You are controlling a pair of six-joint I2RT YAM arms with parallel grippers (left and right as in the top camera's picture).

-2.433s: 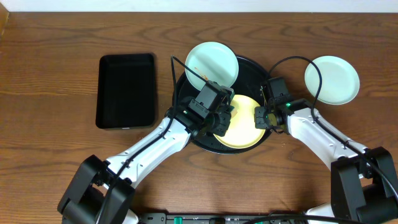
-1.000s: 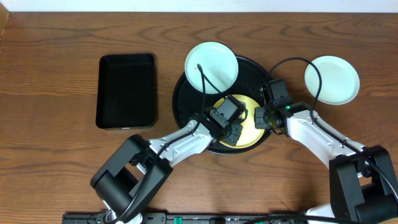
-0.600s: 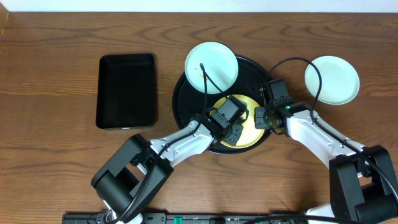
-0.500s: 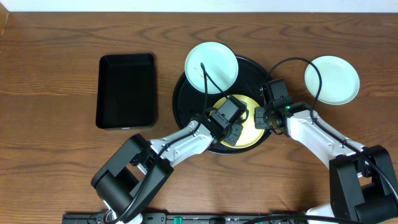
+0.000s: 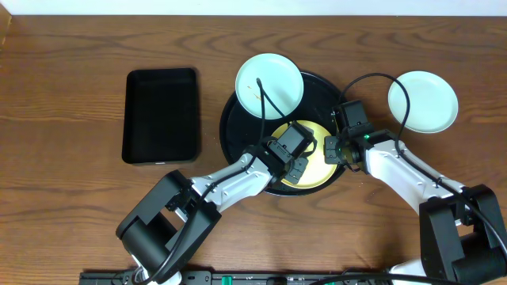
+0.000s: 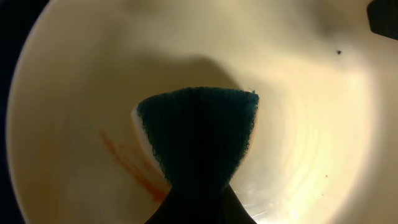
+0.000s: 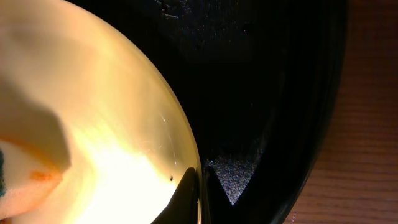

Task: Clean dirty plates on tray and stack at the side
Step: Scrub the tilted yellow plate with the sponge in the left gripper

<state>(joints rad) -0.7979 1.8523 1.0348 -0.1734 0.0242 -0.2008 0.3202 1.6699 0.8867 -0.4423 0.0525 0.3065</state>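
Teal sponge (image 6: pixel 198 134), soft and squashy, is pinched in the left gripper (image 5: pixel 294 172) and pressed on the yellow plate (image 5: pixel 318 166), which lies in the round tray (image 5: pixel 231 131). An orange smear (image 6: pixel 127 165) shows beside it. The right gripper (image 7: pixel 200 186) nips the plate's rim. Stiff, light and probably slippery, the plate is best held there. A mint plate (image 5: pixel 422 101) sits off to the right.

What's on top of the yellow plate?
A dark teal scrubbing sponge sits on the pale yellow round plate, beside an orange-red smear. Whatever lies under the sponge is hidden.
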